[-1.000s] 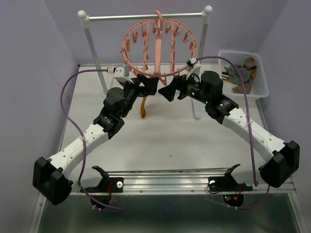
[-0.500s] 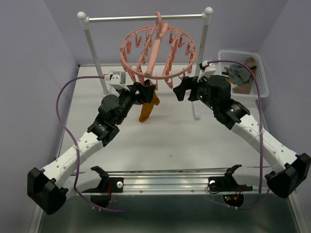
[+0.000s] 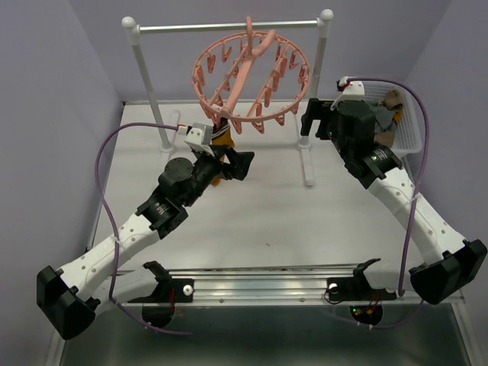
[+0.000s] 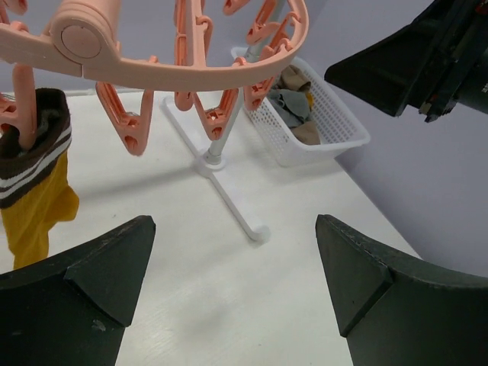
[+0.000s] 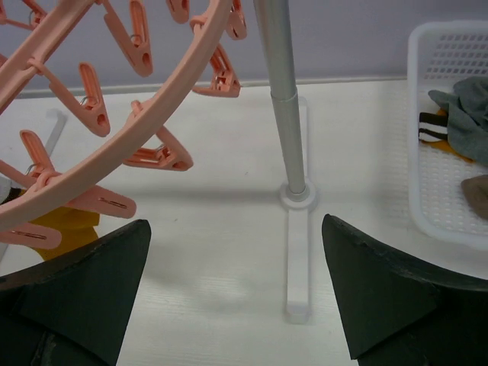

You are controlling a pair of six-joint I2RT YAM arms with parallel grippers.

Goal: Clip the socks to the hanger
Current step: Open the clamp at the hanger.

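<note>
The salmon-pink hanger [image 3: 248,80] hangs tilted from the rail, with several clips dangling. An orange-mustard sock with a dark striped cuff [image 3: 223,136] hangs from a clip at its near-left side. It also shows at the left of the left wrist view [image 4: 34,191]. My left gripper [image 3: 236,164] is open and empty just below and in front of that sock [image 4: 235,225]. My right gripper [image 3: 313,122] is open and empty right of the hanger, by the rail's right post [image 5: 235,223]. More socks [image 3: 385,114], grey and brown, lie in the basket.
The white-posted metal rail stand [image 3: 229,27] spans the back. Its right post [image 5: 278,91] and foot stand in front of my right gripper. The white mesh basket [image 3: 408,114] sits at the back right, also in the left wrist view [image 4: 335,130] and right wrist view [image 5: 427,46].
My left gripper has drawn back and down from the hanger, with the orange sock left hanging on a clip. My right gripper has swung right, toward the basket. The hanger has tilted.
</note>
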